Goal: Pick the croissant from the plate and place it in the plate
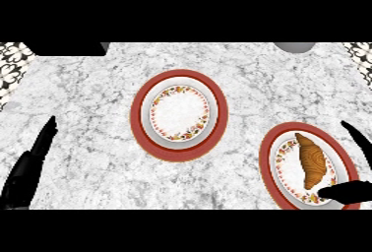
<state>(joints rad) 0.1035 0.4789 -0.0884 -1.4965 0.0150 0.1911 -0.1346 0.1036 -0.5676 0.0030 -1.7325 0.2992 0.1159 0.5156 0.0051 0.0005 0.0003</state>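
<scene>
Croissant [311, 160] points away, seemingly tilted left

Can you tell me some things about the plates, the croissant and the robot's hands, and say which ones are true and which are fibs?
1. The croissant lies on the right plate. True.
2. The middle plate has a second croissant on it. False: no food shows on it.
3. The left hand is holding the croissant. False: it is at the view's left edge with straight fingers, far from both plates.
4. The right hand is at the right plate, near the croissant's lower end. True.
5. Both plates have red rims. True.
</scene>
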